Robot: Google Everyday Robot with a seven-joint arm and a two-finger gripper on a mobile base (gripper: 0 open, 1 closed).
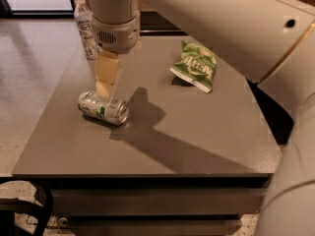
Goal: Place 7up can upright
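The 7up can (103,108) lies on its side on the left part of the grey table (197,136), silver top pointing right toward me. My gripper (104,86) hangs from the cream arm just above and behind the can, its tan fingers (106,73) pointing down, tips right over the can's far edge. I cannot tell whether the tips touch the can.
A clear plastic bottle (85,27) with a white cap stands at the table's back left. A green crinkled chip bag (195,66) lies at the back right. My arm's large cream links fill the upper right. The table's front edge runs low in view.
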